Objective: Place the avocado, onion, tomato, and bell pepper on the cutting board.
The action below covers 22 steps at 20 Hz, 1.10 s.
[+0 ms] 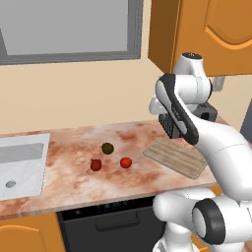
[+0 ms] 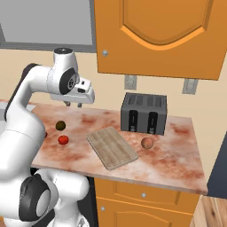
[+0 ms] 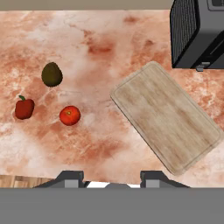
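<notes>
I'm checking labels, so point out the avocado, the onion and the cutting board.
avocado (image 3: pixel 52 74), hand view, middle of its dark skin.
onion (image 2: pixel 147 142), right base view, centre of the ball.
cutting board (image 3: pixel 168 116), hand view, bare middle of the wood.

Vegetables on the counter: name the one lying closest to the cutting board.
The onion. It sits just past the cutting board's right side, before the toaster, alone. The tomato, avocado and bell pepper cluster farther off to the board's left.
</notes>
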{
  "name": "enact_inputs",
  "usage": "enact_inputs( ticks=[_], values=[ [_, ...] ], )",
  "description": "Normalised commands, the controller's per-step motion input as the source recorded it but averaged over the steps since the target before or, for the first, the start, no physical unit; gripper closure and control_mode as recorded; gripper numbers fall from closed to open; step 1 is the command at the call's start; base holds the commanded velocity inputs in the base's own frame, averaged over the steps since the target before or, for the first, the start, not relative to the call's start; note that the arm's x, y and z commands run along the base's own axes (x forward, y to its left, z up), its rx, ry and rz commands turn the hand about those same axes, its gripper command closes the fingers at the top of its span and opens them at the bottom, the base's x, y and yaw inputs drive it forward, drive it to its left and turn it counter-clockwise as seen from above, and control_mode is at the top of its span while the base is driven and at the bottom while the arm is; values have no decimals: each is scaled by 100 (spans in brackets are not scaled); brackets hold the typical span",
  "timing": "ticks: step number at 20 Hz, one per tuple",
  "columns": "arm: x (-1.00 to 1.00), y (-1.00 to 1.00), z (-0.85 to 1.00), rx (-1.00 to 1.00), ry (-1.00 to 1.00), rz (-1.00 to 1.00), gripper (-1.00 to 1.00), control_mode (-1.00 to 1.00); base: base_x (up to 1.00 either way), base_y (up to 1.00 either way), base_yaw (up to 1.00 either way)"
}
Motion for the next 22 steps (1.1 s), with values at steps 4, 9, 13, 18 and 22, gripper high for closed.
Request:
enact_inputs(
  ticks=[4, 9, 13, 18, 22],
  values=[
    [-9, 11, 0, -2, -1, 0, -100, -100, 0, 0, 0],
    [-4, 27, -1, -1, 0, 0, -100, -100, 0, 0, 0],
    [0, 28, -13, 0, 1, 0, -100, -100, 0, 0, 0],
    [0, 25, -26, 0, 0, 0, -100, -100, 0, 0, 0],
    [3, 47, -32, 0, 0, 0, -100, -100, 0, 0, 0]
  ],
)
